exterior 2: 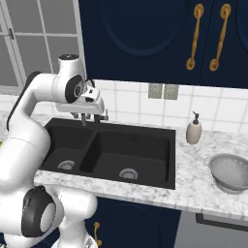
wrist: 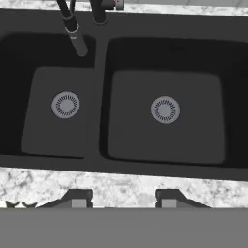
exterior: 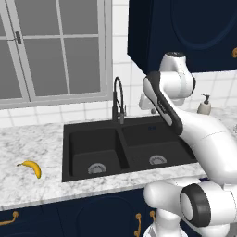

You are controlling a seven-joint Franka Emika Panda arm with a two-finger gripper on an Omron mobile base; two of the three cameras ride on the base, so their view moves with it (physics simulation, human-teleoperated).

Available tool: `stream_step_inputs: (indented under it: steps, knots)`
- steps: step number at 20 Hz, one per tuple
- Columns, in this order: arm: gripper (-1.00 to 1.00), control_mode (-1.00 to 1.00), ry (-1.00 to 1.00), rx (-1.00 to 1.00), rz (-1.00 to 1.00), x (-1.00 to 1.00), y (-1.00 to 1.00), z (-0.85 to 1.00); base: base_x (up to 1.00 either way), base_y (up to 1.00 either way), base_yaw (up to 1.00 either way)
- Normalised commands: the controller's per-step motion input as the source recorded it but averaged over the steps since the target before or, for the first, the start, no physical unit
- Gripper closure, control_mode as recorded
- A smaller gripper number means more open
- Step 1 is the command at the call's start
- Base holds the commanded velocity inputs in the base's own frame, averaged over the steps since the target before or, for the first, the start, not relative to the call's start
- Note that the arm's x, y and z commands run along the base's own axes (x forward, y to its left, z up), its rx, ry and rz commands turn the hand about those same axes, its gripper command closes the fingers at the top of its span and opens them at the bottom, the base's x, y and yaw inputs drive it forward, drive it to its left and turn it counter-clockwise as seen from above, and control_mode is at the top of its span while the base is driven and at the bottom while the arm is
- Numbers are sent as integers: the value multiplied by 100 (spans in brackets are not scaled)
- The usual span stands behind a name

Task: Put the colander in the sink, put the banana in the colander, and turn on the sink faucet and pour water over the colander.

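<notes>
White arm arched high, my gripper (wrist: 123, 197) hangs wide apart and empty, pointing down over the sink (wrist: 97, 145).

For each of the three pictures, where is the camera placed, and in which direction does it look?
Left base view: behind the arm's left, facing the matte black double-basin sink and small yellow banana; white arm at right.
Right base view: behind its right, facing sink and silvery perforated colander; arm at left.
Hand view: looks down into both basins; open gripper at bottom.
All share the sink.
</notes>
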Motion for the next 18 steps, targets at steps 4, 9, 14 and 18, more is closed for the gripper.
stream_step_inputs:
  steps: [4,9,14,18]
  knots:
    - [-100,-100,1,0,0,-17,-10,0,0,0,0]
    - [-100,-100,7,0,0,-54,-84,0,0,0,0]
    - [-100,-100,12,0,0,-54,-100,-1,0,0,0]
    - [-100,-100,12,0,-1,-42,-100,-1,0,0,0]
